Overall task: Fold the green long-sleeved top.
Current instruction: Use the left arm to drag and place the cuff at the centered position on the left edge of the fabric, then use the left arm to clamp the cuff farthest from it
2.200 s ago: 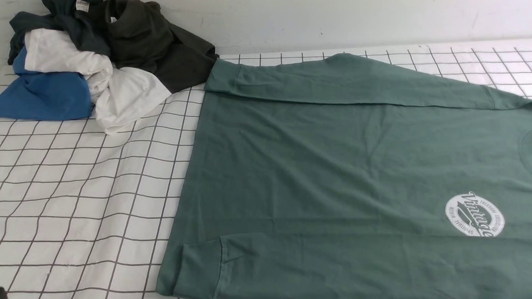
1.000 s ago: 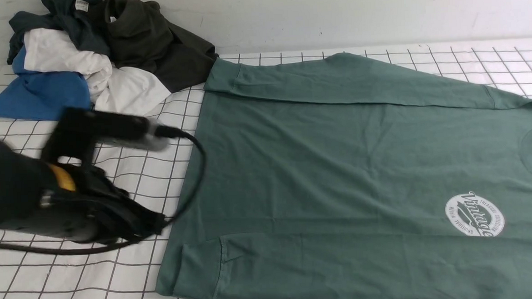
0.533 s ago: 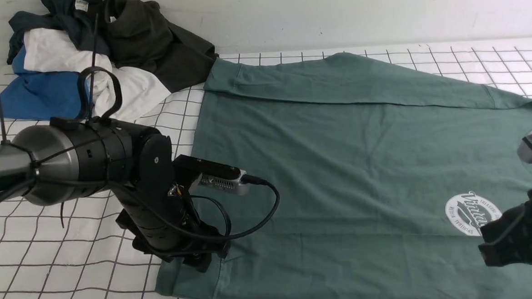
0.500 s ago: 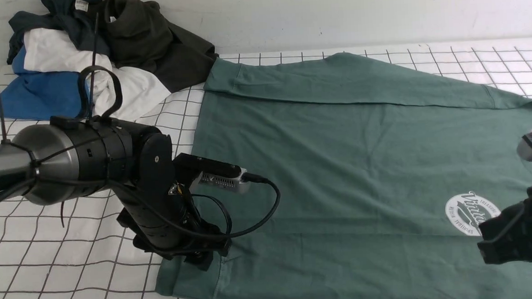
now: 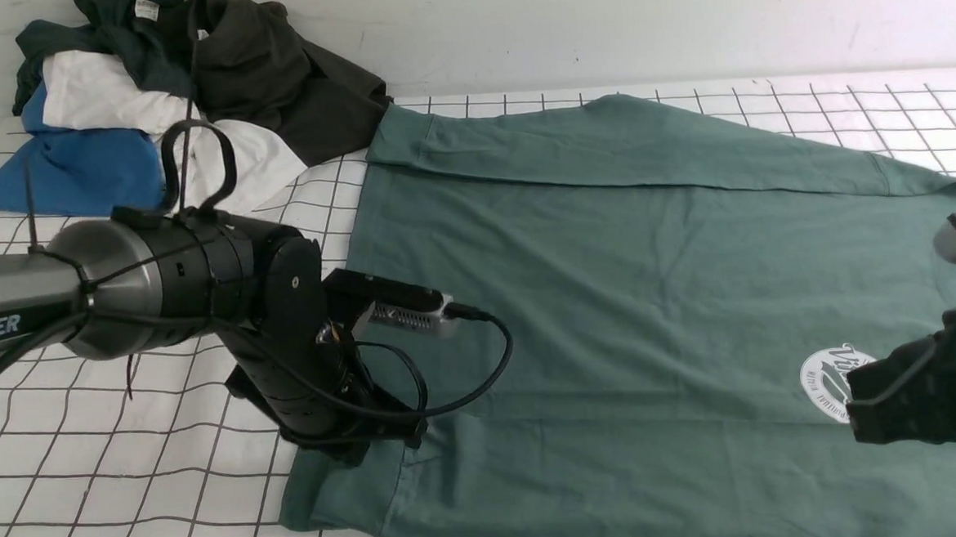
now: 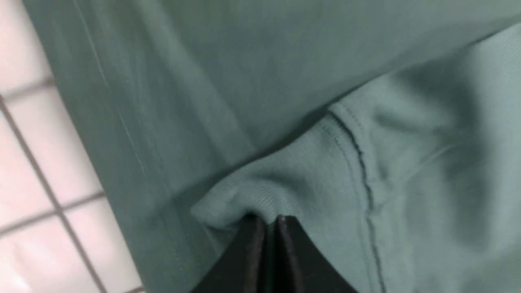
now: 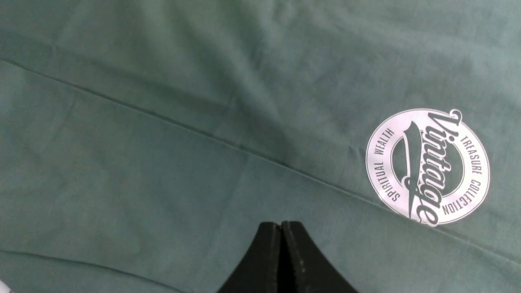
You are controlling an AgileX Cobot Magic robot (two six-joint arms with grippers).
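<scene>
Sage-green long-sleeved top [image 5: 610, 294] long axis L–R; left gripper [image 6: 266, 217] pinches near cuff [image 6: 293, 183], right gripper [image 7: 281, 223] shut, empty, by logo [image 7: 427, 167].

**Inspector:** Top [image 5: 651, 292]?

**Assistant:** Soft knit cloth, matt, lightly creased. Cuff [image 6: 293, 179] is ribbed knit with a stitched seam. Logo [image 7: 427, 167] is a smooth, flat white print.

**Inspector:** Surface [image 5: 127, 450]?

**Assistant:** Covered in white cloth printed with thin dark grid lines. Matt and slightly rumpled.

**Inspector:** Left arm [image 5: 102, 272]?

**Assistant:** Grey brushed-metal tube with a satin sheen. The joints are black plastic, mostly matt. Cable [image 5: 508, 349] has a smooth black rubbery jacket.

**Inspector:** Hands?

**Assistant:** Left hand [image 6: 268, 221] and right hand [image 7: 281, 226] both have matt black plastic fingers, with a fine speckle on the right.

**Inspector:** Pile [image 5: 150, 97]?

**Assistant:** All cloth, matt and crumpled.
</scene>
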